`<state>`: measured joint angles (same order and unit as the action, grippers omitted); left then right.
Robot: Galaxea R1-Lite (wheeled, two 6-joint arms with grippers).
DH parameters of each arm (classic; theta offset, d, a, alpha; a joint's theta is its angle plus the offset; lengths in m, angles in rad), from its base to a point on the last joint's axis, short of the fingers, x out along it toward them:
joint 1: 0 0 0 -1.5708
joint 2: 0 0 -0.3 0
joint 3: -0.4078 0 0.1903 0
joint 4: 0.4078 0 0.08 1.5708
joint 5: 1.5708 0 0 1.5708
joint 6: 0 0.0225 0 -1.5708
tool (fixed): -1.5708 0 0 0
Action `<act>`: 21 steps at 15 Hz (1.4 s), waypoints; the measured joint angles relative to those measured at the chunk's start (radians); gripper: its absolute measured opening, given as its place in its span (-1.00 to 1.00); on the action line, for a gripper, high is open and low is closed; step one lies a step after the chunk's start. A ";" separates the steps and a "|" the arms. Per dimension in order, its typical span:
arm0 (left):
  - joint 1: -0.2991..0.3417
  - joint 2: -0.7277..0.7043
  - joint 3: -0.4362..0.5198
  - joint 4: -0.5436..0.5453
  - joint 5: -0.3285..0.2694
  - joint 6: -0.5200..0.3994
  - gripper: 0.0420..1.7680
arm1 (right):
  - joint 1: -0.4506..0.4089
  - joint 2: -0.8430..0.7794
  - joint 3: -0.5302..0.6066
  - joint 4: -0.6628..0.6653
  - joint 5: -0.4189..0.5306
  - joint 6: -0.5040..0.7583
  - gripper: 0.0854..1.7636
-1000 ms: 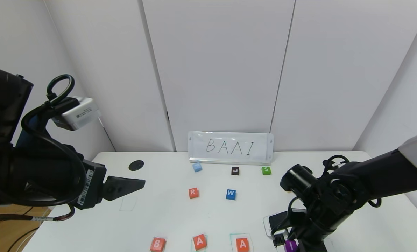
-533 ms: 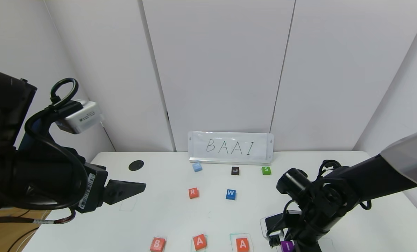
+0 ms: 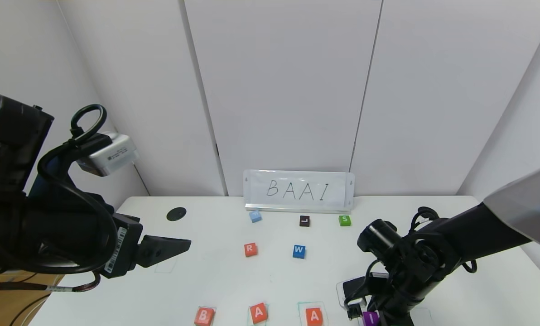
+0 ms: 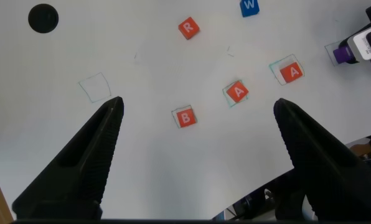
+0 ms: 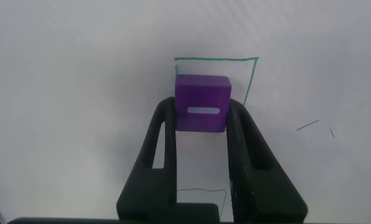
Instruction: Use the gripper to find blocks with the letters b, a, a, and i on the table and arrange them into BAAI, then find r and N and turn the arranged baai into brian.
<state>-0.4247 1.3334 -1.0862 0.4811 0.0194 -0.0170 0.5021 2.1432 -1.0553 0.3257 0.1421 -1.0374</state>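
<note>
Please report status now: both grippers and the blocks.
Right gripper shut on purple I block, near row's end. Left gripper open, hovering. B, A, A placed. Nothing blocking.

The right gripper (image 5: 201, 127) hung low at the table's near edge, jaws clamped. The left gripper (image 4: 195, 112) hovered spread near the left edge.

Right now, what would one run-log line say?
right gripper: shut on I block, over green box | left gripper: open, raised, idle | B, A, A placed
</note>
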 joint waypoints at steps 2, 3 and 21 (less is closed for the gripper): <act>-0.005 0.001 0.003 0.000 0.001 0.000 0.94 | -0.001 0.001 0.001 -0.001 0.000 -0.002 -0.36; -0.007 0.001 0.004 -0.001 0.002 0.000 0.94 | -0.001 0.001 0.002 -0.001 0.000 -0.002 -0.20; -0.027 -0.002 0.014 -0.001 0.018 0.000 0.94 | -0.001 -0.122 0.016 -0.002 0.000 0.192 0.82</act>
<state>-0.4517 1.3311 -1.0723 0.4804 0.0377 -0.0166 0.5006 2.0215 -1.0396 0.3234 0.1421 -0.8451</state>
